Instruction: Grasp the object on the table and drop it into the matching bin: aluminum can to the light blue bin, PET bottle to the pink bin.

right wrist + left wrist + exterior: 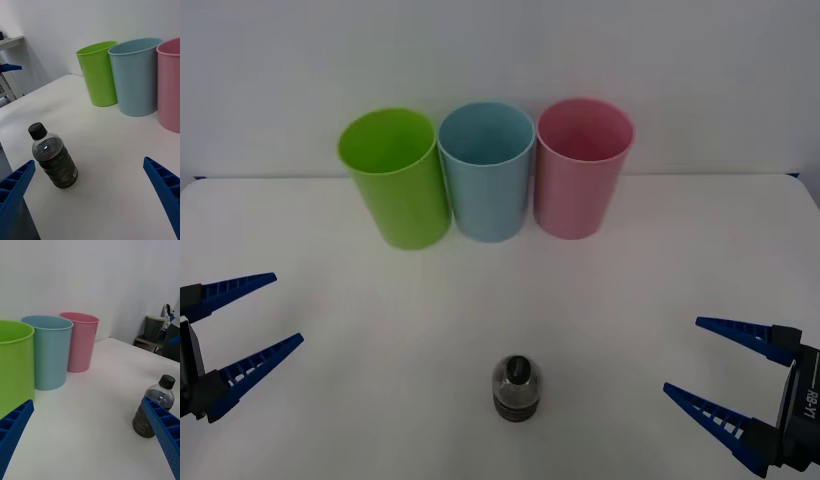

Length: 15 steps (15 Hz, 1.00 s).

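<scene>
A small clear PET bottle (516,388) (52,156) (153,410) with a black cap and a dark lower body stands upright on the white table (360,400), near the front middle. At the back stand the light blue bin (487,170) (137,75) (48,351) and, right of it, the pink bin (582,166) (170,84) (81,341). My left gripper (260,315) hovers open at the left edge, well left of the bottle. My right gripper (700,358) hovers open at the right edge, well right of it. Both hold nothing.
A lime green bin (393,177) (98,72) (13,363) stands left of the light blue one, the three bins in a tight row. A white wall rises behind the table. Bare tabletop lies between the bottle and the bins.
</scene>
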### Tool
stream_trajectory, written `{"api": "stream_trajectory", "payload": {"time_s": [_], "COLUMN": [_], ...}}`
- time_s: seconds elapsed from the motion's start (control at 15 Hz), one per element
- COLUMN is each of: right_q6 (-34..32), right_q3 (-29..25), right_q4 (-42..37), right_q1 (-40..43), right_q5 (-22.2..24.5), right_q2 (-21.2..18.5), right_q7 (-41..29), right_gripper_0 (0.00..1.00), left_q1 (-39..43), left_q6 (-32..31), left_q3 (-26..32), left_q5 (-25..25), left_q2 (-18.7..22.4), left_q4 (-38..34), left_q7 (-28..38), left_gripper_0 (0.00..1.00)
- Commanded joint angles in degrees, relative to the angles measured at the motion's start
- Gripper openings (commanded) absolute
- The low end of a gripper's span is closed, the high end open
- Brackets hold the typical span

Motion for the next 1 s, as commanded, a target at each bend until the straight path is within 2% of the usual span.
{"api": "stream_trajectory", "payload": {"time_s": [0.07, 0.4, 0.73, 1.0], "right_q6": [0.00, -1.05, -7.82, -9.32], "right_q3": [0.00, -0.97, -1.76, -0.88], "right_q4": [0.00, -0.70, 5.98, 11.95], "right_q1": [0.00, -1.41, -1.85, -1.85], "right_q5": [0.00, -0.26, -2.99, -4.04], "right_q2": [0.00, 0.53, 0.53, 0.62], "right_q7": [0.00, 0.53, 2.64, 11.25], "right_gripper_0": [1.00, 1.00, 1.00, 1.00], "left_q1": [0.00, 0.00, 0.00, 0.00], "left_q6": [0.00, 0.00, 0.00, 0.00], "left_q3": [0.00, 0.00, 0.00, 0.00], "left_q5": [0.00, 0.00, 0.00, 0.00], "left_q2": [0.00, 0.00, 0.00, 0.00], "left_q4": [0.00, 0.00, 0.00, 0.00], "left_q7": [0.00, 0.00, 0.00, 0.00], "left_gripper_0": [1.00, 1.00, 1.00, 1.00]}}
